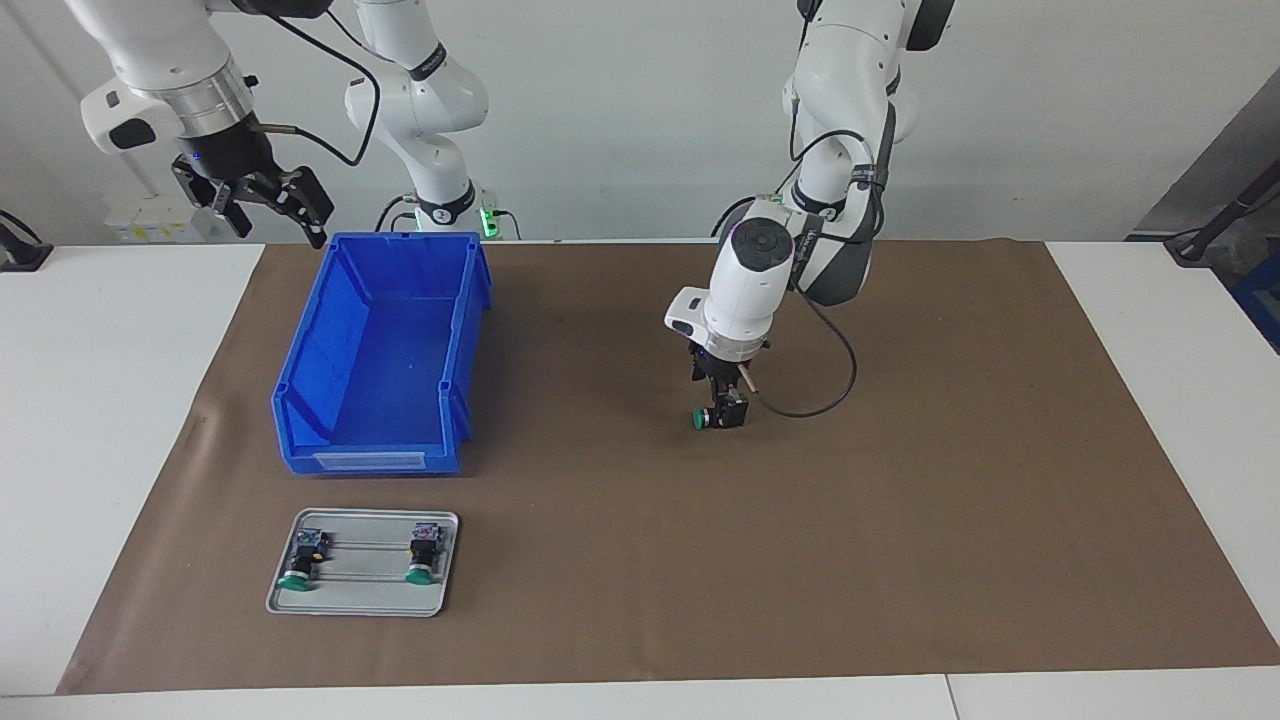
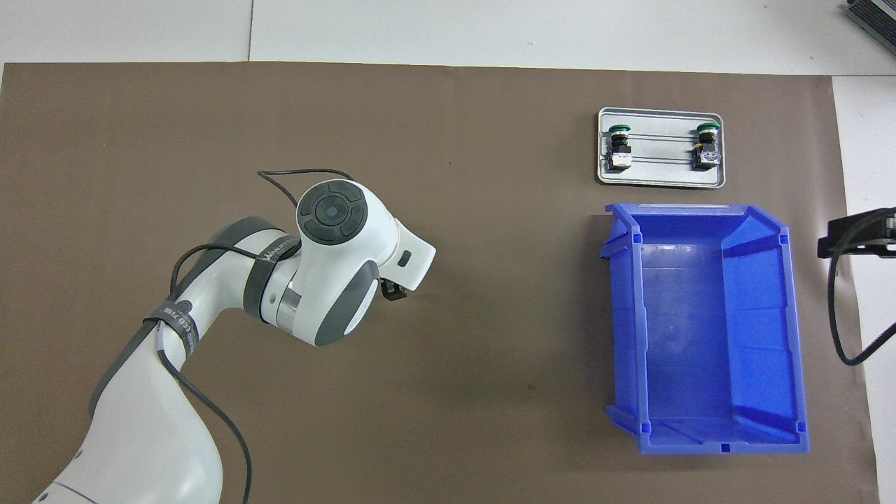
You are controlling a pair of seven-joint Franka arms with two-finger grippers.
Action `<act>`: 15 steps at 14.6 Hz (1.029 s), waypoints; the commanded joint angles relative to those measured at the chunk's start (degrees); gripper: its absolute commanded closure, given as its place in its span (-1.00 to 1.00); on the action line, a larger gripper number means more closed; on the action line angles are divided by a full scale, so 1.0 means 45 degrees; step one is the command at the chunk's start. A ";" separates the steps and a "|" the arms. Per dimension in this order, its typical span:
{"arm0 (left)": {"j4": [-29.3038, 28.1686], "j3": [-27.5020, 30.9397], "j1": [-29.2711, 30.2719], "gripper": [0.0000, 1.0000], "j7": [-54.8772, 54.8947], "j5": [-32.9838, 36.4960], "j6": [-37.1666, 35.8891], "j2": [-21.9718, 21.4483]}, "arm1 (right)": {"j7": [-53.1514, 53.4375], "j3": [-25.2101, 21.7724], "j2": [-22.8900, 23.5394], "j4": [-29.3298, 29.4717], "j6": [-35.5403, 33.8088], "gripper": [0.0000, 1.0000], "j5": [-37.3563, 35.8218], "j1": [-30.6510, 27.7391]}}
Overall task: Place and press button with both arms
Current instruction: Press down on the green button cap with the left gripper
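At the right arm's end of the mat (image 1: 640, 560), the right gripper (image 1: 262, 200) waits high above the blue bin's (image 1: 375, 350) corner with its jaws spread and empty, while two spare buttons lie on the grey tray (image 1: 362, 603) near the mat's edge farthest from the robots. Mid-mat, the left gripper (image 1: 722, 405) hangs open low over the button on the mat, green cap sideways, so picking it up still remains. The overhead view hides that button under the left wrist; only the facing view shows it.

Facing view high across the tabletop (image 1: 100, 450) looking toward the robots, overhead view steeply down from their end, both far off, both showing brown mat (image 1: 640, 560), blue bin (image 1: 385, 350), grey tray (image 1: 362, 600)
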 commanded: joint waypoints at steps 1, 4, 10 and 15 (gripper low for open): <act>0.0000 0.0255 -0.0199 -0.88 -0.0009 -0.0005 0.0263 0.0345 | -0.0551 0.0073 -0.0017 0.0026 -0.0061 -1.00 0.0287 -0.0444; -0.0001 0.0275 -0.0277 -0.86 -0.0009 -0.0004 0.0515 0.0502 | -0.0551 0.0229 -0.0017 0.0086 -0.0159 -1.00 0.0287 -0.0756; 0.0019 0.0294 -0.0277 -0.85 -0.0028 0.0250 0.1181 0.0912 | -0.0512 0.0717 -0.0095 0.0144 -0.0531 -1.00 0.0248 -0.0854; -0.0118 0.0255 -0.0297 -0.70 -0.0321 0.0250 0.1513 0.0913 | -0.0414 0.0464 -0.0056 0.0183 -0.0414 -1.00 0.0228 -0.0287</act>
